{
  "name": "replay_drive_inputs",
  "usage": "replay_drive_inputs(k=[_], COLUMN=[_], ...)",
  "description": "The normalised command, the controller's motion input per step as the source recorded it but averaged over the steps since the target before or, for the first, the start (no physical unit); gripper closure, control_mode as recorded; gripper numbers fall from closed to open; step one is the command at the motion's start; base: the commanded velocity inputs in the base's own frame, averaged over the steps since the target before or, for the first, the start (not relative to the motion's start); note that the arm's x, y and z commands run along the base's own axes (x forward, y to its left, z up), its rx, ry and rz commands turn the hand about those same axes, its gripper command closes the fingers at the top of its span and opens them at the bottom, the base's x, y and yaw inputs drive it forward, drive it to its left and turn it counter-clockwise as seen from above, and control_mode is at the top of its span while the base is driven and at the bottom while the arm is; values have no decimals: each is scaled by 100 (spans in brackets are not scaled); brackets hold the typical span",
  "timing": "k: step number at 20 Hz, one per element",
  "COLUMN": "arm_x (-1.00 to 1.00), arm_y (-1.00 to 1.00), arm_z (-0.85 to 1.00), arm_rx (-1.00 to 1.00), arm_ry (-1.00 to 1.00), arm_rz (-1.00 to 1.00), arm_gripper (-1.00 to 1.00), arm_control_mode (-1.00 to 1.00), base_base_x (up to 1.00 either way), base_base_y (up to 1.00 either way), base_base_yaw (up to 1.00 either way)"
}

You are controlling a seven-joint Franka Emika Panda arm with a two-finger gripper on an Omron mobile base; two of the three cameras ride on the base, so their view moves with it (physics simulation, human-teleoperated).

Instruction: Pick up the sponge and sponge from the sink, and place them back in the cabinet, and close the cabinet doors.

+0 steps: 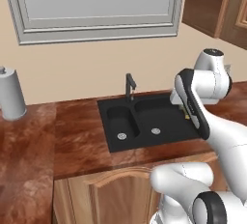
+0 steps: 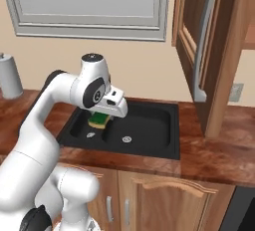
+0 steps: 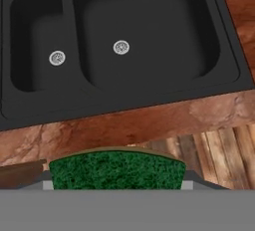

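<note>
- The gripper [image 2: 102, 117] hangs above the black double-basin sink [image 2: 164, 145], and a sponge [image 2: 98, 120] sits pinched between its fingers, dark green on top with a yellow layer beneath.
- From the hand view, the sponge [image 3: 115, 169] spans the gap between the two fingertips, its speckled green face turned toward the camera and a thin yellow edge along its top.
- The sponge is lifted clear of the sink; both basins [image 3: 149, 31] lie below it, each with a round silver drain [image 3: 121, 47].
- A slim dark faucet [image 1: 130, 86] stands at the back rim of the sink [image 1: 144, 138], seen from the left base view.
- The sink is set into a reddish-brown stone countertop [image 2: 214, 158], with light arched-panel lower cabinet doors [image 2: 169, 202] under it.
- To the right, a tall mid-brown cabinet door [image 2: 211, 51] stands swung open, with a long curved silver handle [image 2: 204, 41] on it.
- A grey-framed window [image 1: 96, 6] fills the wall behind the sink.
- A paper towel roll [image 1: 10, 95] stands upright on the counter far to the left, well apart from the sink.
</note>
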Motion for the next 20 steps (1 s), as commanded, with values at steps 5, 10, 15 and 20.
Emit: replay_drive_inputs(k=[5, 10, 15, 20], arm_x=[0, 0, 0, 0], arm_y=[0, 0, 0, 0], arm_z=[0, 0, 0, 0], arm_rx=[0, 0, 0, 0], arm_ry=[0, 0, 0, 0], arm_rz=[0, 0, 0, 0], arm_gripper=[100, 100, 100, 100], arm_control_mode=[100, 100, 100, 100], base_base_x=[-53, -54, -60, -65], base_base_y=[-3, -4, -4, 0], base_base_yaw=[0, 0, 0, 0])
